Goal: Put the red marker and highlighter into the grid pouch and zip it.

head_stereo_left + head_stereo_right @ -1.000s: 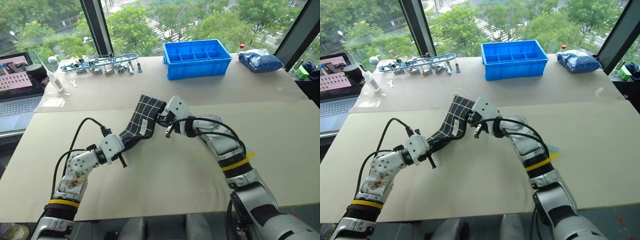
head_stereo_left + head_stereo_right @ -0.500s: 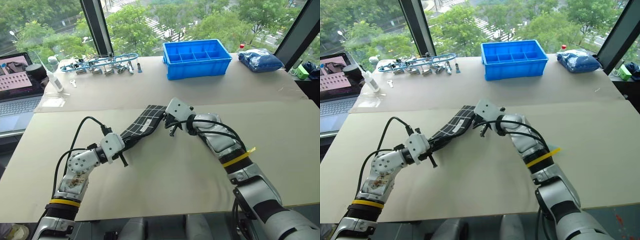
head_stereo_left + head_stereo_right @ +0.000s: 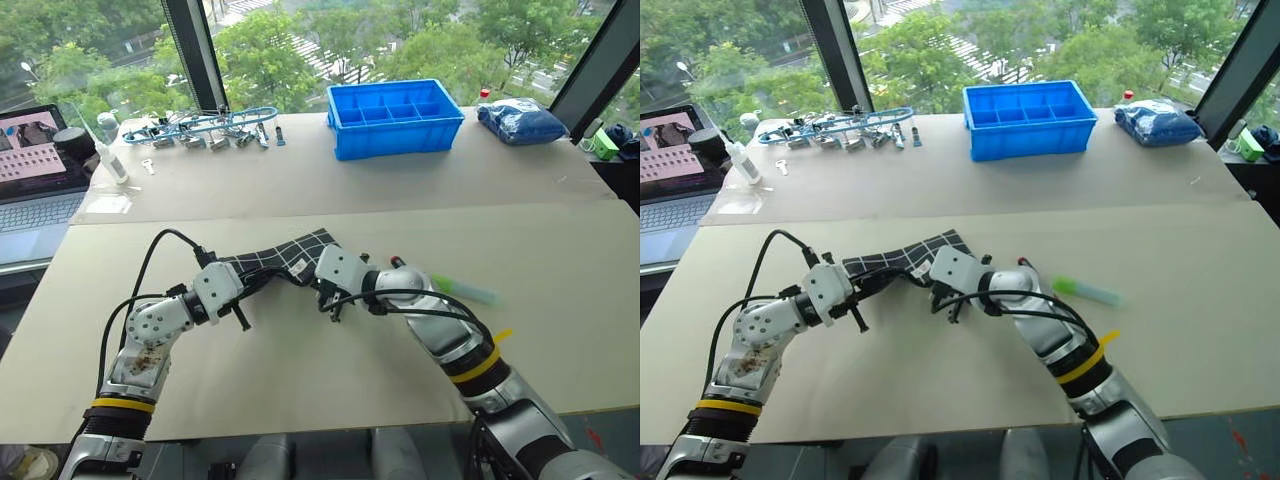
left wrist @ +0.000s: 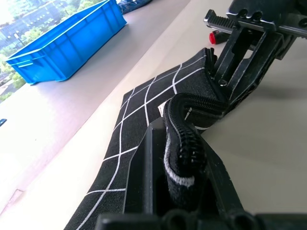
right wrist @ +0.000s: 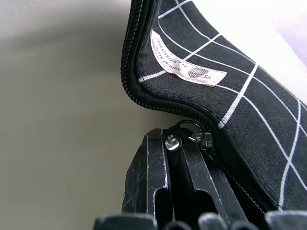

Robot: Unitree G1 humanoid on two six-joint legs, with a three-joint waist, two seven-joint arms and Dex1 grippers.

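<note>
The grid pouch (image 3: 285, 255), black with white lines and a small white label (image 5: 189, 64), stretches low over the table between my two grippers. My left gripper (image 3: 245, 285) is shut on one end of its zipper edge (image 4: 184, 143). My right gripper (image 3: 308, 282) is shut on the zipper pull ring (image 5: 189, 129) at the other end. The highlighter (image 3: 465, 291), light green with a pale cap, lies on the table beyond my right forearm. Next to that forearm peeks the red end of the red marker (image 3: 397, 262); its barrel is hidden.
A blue compartment bin (image 3: 394, 116) stands at the back centre. Metal clips and blue cable (image 3: 200, 128) lie at the back left beside a laptop (image 3: 35, 170). A blue bag (image 3: 518, 120) sits at the back right.
My right gripper has come down and toward me with the zipper pull, lowering the raised pouch close to the table. The highlighter and the marker's red end now show behind the forearm. My left gripper held still.
</note>
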